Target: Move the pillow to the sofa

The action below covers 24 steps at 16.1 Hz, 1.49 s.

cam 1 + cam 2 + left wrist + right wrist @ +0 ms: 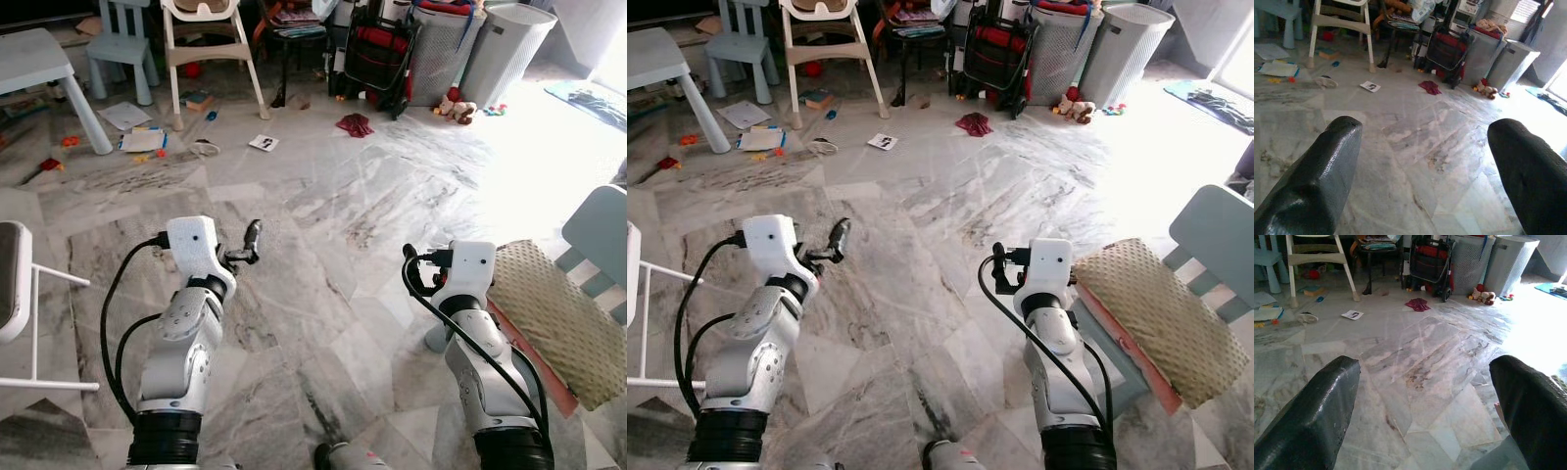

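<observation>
The pillow [556, 315] is a beige dotted cushion with a pink underside. It lies tilted on the seat of a pale blue child's chair [600, 233] at the right. My right arm is raised just left of the pillow, its wrist close to the pillow's near end. The right gripper [1425, 411] is open, with only marble floor between its fingers [1317, 416]. My left gripper [248, 243] is held up over the floor further left. It is open too [1425, 176], with nothing in it.
Ahead lies open marble floor [323, 196]. Beyond it stand a white high chair [208, 39], a black and red stroller [377, 54], two laundry baskets [505, 49], and scattered papers and toys [142, 137]. A pale table [34, 61] is at far left, a white-framed seat [15, 294] near left.
</observation>
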Available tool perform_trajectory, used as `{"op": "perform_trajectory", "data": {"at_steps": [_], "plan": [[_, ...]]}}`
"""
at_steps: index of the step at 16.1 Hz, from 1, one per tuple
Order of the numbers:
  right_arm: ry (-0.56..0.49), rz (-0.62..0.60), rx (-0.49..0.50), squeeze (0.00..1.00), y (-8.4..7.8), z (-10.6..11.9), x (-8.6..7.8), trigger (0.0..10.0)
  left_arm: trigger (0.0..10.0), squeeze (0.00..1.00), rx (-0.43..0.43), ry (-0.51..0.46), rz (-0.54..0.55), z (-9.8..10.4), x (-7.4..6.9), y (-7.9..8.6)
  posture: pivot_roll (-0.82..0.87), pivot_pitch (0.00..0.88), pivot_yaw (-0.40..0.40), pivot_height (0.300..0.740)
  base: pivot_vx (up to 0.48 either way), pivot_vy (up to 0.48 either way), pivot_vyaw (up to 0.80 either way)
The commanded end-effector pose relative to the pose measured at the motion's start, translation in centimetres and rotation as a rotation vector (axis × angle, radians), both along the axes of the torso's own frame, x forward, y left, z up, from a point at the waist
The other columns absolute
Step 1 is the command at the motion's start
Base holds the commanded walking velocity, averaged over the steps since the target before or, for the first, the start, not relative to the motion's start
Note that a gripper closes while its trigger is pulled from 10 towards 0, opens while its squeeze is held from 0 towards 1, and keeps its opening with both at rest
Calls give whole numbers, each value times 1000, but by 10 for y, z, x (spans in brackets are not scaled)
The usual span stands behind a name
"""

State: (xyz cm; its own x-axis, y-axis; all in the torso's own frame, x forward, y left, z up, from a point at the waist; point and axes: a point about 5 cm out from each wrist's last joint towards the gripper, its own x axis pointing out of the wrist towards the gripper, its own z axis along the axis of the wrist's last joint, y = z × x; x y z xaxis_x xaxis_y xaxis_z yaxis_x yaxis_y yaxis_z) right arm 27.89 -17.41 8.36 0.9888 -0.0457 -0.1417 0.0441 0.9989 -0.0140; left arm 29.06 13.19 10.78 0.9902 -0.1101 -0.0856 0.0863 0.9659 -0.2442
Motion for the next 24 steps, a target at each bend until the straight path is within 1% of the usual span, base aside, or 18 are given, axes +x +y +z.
{"op": "perform_trajectory", "data": {"at_steps": [1, 3, 10, 22, 24], "plan": [[-9, -8, -3, 0, -1, 4, 2, 10000, 10000, 0, -5, -20, -9, 6, 2, -3, -7, 0, -39, 740, 0, 0, -781], [-4, -5, -1, 0, -1, 4, 2, 10000, 10000, 0, -5, -13, -6, 5, 2, -2, -6, 0, -42, 740, 0, 0, -781], [0, -11, -9, 0, -1, 3, 5, 10000, 10000, 0, -9, -19, -24, 7, 4, -5, -9, 0, -39, 740, 281, 0, -781], [11, -9, -19, 0, 0, 2, 6, 10000, 10000, 0, 0, 14, -49, 2, 4, -12, 2, 0, -52, 740, 272, 0, -780], [22, -11, -16, 0, 0, 0, 6, 10000, 10000, 0, 1, 24, -47, 1, 3, -12, 2, 0, -54, 740, 126, 0, -766]]}}
